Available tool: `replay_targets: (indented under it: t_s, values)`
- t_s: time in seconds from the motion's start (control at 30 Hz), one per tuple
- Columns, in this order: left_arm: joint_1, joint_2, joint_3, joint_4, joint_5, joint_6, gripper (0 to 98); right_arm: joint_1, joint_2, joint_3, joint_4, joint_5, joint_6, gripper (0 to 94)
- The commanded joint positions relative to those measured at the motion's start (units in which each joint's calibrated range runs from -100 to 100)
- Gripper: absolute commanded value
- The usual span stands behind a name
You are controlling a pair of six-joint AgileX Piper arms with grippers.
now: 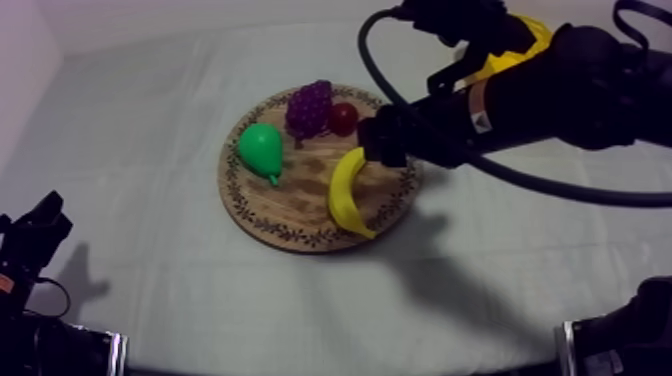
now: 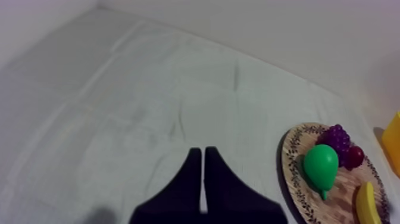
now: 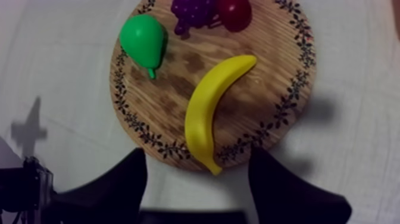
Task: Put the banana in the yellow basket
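status: banana [image 1: 349, 192] not picked yet. It lies flat on the wooden board [image 1: 270, 215], right of centre in the top view, running from the board's upper right down to its lower rim, tip at the patterned edge. Nothing touches it. On the board's left part sits the pear [image 1: 262, 150]; grapes [image 1: 310, 108] and small red fruit [image 1: 343, 118] are at its upper edge. All are apart from the banana, so there's room for a finger on either side.

R side: right gripper [image 3: 198, 156] has fingers spread wide w/ nothing between them. It hovers above the board w/ its fingers just right of the banana's upper end. My read is pre-grasp: opened to straddle the banana across its narrow width, not along its length. In the top view the R arm comes in from the upper right, its head over the board's upper-right rim by the banana's top end.

L side: left gripper [image 2: 203, 189] has fingers pressed together into a thin wedge, holding nothing. It's over bare cloth [image 2: 149, 89], well apart from the board, lower left in the top view. Prob idle because the drop-off is on the R side.

target: yellow basket [image 1: 523, 45] is at the upper right of the top view, mostly hidden behind the R arm, near the board. Short carry, which imo explains the arm choice.

next needs: line up and descend, close on the mid-body. Risk: banana looks smooth + curved, so it could roll or pivot if the pinch lands near the tip.
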Motion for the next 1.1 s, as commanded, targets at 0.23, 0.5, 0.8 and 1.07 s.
replay_targets:
  t_s: [0.23, 0.5, 0.8, 1.07]
  values:
    - [-0.03, -0.03, 0.03, -0.03, 0.02, 0.02, 0.1, 0.0, 8.07, -5.14, -1.64, 0.74, 0.73, 49.9]
    - [-0.03, -0.03, 0.03, -0.03, 0.02, 0.02, 0.1, 1.87, 21.12, -17.35, -7.79, 6.89, 4.81, 49.9]
    - [-0.03, -0.03, 0.03, -0.03, 0.02, 0.02, 0.1, 4.18, 34.34, -31.24, -14.66, 19.32, 10.79, 50.2]
    - [-0.03, -0.03, 0.03, -0.03, 0.02, 0.02, 0.1, 5.26, 39.43, -34.67, -18.59, 27.5, 14.29, 50.0]
